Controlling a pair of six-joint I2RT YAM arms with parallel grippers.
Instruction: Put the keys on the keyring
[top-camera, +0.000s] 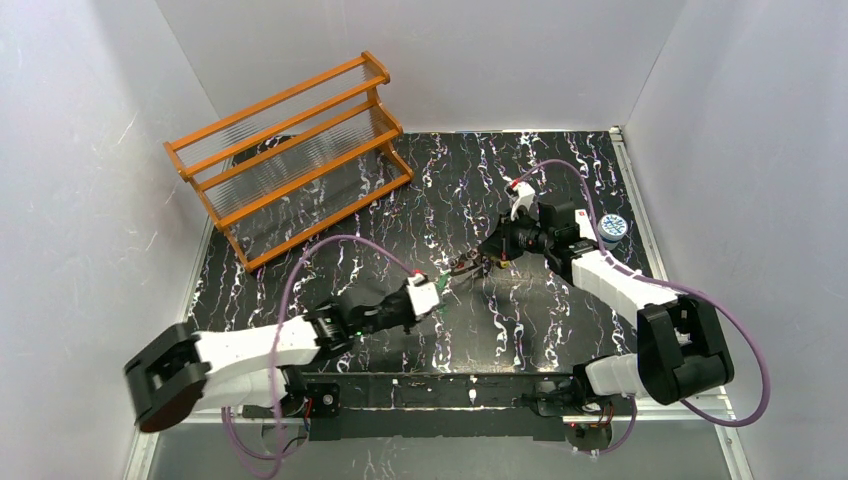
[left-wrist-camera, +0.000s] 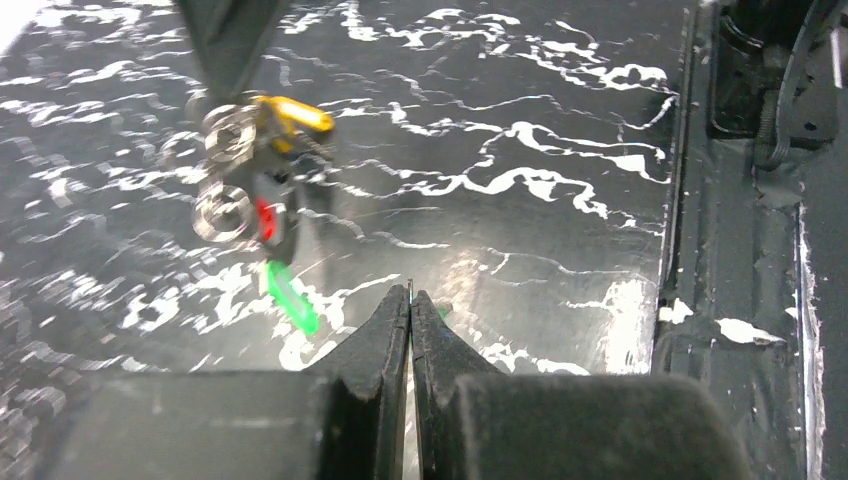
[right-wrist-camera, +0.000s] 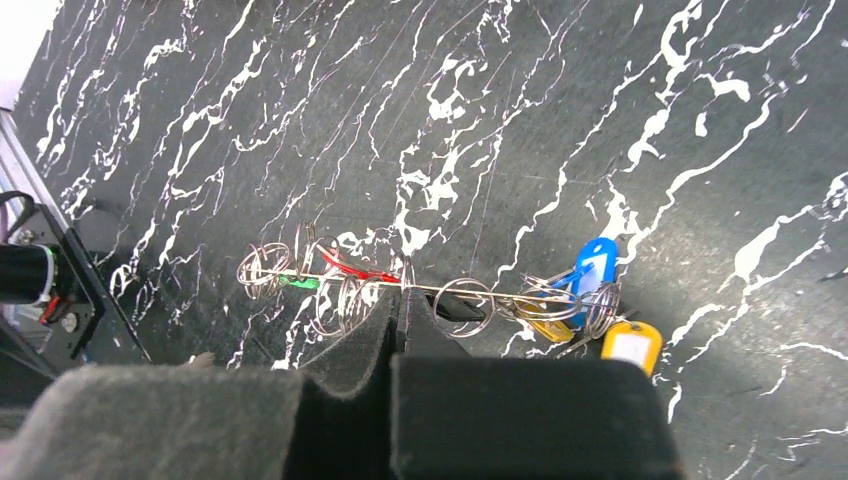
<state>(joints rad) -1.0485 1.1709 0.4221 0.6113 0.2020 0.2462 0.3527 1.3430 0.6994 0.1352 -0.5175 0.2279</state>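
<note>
Keys (right-wrist-camera: 560, 300) strung along keyring (right-wrist-camera: 450, 290), job seemingly not yet done.
Above the marbled table (right-wrist-camera: 600, 100), the right gripper (right-wrist-camera: 400, 300) pinches the thin wire, with blue tag (right-wrist-camera: 592, 268) and yellow tag (right-wrist-camera: 632, 345) on one side and red tag (right-wrist-camera: 355, 270) and green tag (right-wrist-camera: 298, 283) on the other. The left gripper (left-wrist-camera: 411, 300) is closed near the green tag; I cannot tell whether it grips anything. Probably more than settling remains.

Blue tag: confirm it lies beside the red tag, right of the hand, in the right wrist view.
Wrong tag. The right wrist view shows the blue tag beside the yellow tag, right of the right hand; the red tag is further left.
</note>
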